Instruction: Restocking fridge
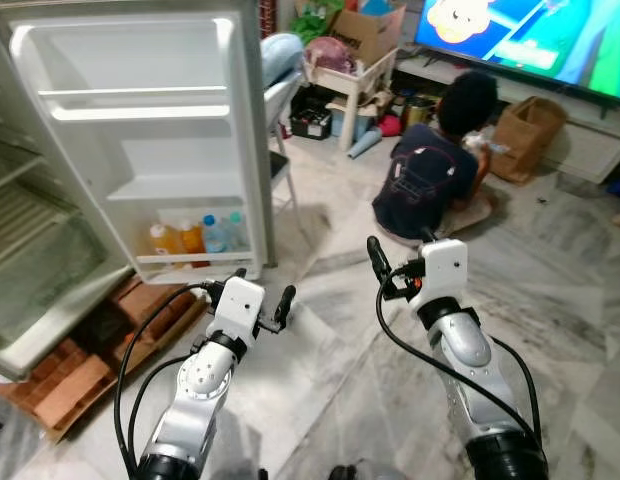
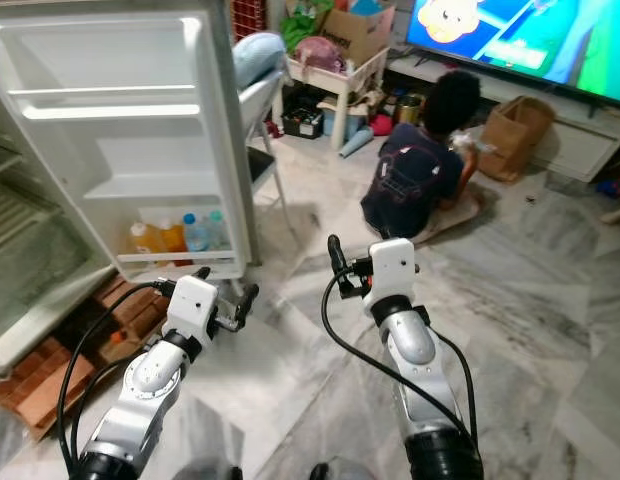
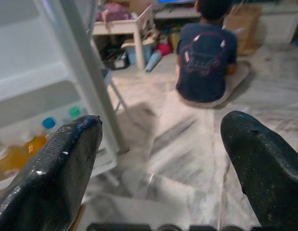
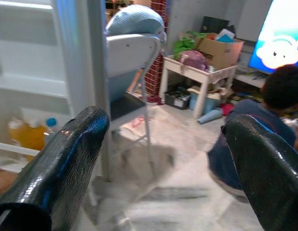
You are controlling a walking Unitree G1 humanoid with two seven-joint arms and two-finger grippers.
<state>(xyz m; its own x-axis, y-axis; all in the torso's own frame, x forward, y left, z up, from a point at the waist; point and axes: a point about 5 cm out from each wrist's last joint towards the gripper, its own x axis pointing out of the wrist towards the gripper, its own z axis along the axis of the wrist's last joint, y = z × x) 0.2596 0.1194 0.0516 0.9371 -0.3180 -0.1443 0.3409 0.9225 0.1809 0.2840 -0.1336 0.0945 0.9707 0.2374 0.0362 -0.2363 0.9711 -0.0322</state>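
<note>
I have the fridge door [image 1: 140,130] swung open ahead on the left, and I place everything else by it. Its upper shelves are bare white; the bottom door shelf holds the bottles [image 1: 195,238]: two with orange liquid and two clear ones, one with a blue cap and one with a green cap, standing upright side by side. To the left of the door is the fridge [image 1: 30,260] body with a wire shelf, though that corner is too washed out for me to tell what it holds. Under the door's lower edge lie reddish bricks [image 1: 140,310] on the marble floor [image 1: 550,300]. My left gripper [image 1: 260,295] hangs just below and right of the door's bottom corner, fingers spread wide, with nothing between them. My right gripper [image 1: 385,265] is further right of the door, also wide and empty. Beyond the door's right edge stands a white chair [image 4: 132,53] with a blue cushion. Well right of the door a person [image 1: 430,170] sits on the floor facing a TV [image 1: 530,40], near a brown paper bag [image 1: 525,135] and a small white table [image 1: 350,75].
</note>
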